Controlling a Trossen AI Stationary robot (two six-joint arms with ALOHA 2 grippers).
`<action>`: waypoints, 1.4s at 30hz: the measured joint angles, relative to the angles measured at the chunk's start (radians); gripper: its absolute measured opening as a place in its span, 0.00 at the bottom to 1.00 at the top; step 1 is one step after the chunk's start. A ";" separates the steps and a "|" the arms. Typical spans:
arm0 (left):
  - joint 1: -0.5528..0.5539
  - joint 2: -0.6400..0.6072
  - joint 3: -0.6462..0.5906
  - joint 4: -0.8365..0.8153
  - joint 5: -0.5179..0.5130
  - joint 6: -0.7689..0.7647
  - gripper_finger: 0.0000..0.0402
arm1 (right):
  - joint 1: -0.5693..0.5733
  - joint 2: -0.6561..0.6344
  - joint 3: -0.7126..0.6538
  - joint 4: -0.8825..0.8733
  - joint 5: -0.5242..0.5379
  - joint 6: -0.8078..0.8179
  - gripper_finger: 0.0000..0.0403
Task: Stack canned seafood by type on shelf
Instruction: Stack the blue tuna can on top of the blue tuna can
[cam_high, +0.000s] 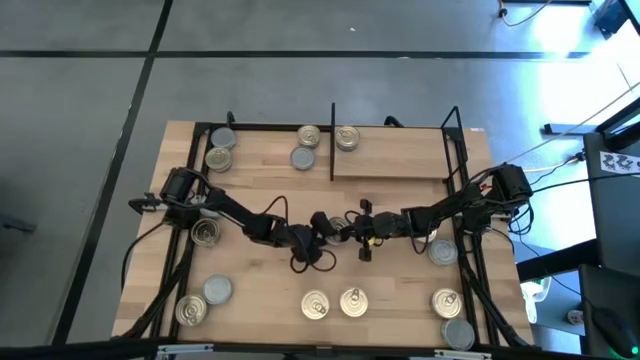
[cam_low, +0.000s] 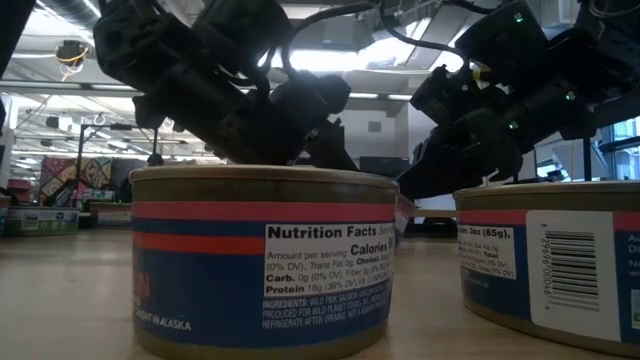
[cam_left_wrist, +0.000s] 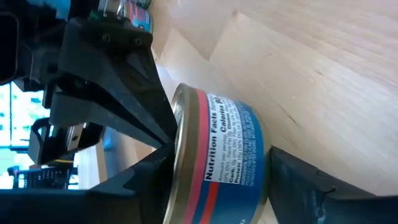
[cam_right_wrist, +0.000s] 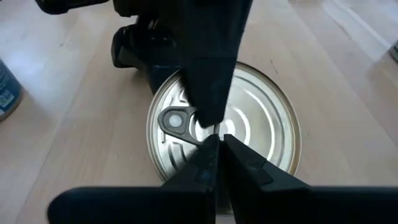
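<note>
While the two arms meet over the middle of the table (cam_high: 180, 150), the left gripper (cam_left_wrist: 217, 180) has its fingers spread on either side of a tin (cam_left_wrist: 217, 162) with a blue and red label. One finger (cam_left_wrist: 137, 180) sits by the lid rim and the other is just off the base, so it's straddling the tin, and I can't tell if it's really clamped yet. The right gripper (cam_right_wrist: 214, 146) is clenched tight with nothing between its fingers, tips pressed together right over that tin's pull-tab lid (cam_right_wrist: 261, 124). In the overhead shot both grippers crowd that one spot and pretty much hide the tin.

Moving outward, the shelf (cam_high: 400, 160) is along the far edge of the table, a light plank bay with black bars and a black divider (cam_high: 332, 140). Just right of the divider, one tin (cam_high: 347, 137) sits on the shelf near its far edge, and two tins (cam_high: 306, 146) sit just left of the divider. Two more (cam_high: 221, 148) are up by the far left corner. One tin (cam_high: 204, 232) is near the left edge beside the left arm, and two sit by the right arm. The rest are strung along the near edge: two (cam_high: 203, 300) at the near left, two (cam_high: 333, 302) in the middle, two (cam_high: 452, 316) at the near right.
</note>
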 joint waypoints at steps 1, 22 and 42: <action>-0.001 0.000 0.000 0.002 -0.001 0.007 0.51 | 0.000 0.000 0.000 0.000 0.000 0.000 0.06; -0.062 -0.007 -0.002 0.056 -0.074 -0.183 0.47 | 0.003 -0.324 -0.001 -0.388 0.022 -0.002 0.06; -0.049 -0.010 -0.001 0.106 -0.151 -0.698 0.48 | 0.021 -0.458 0.001 -0.420 0.041 -0.004 0.51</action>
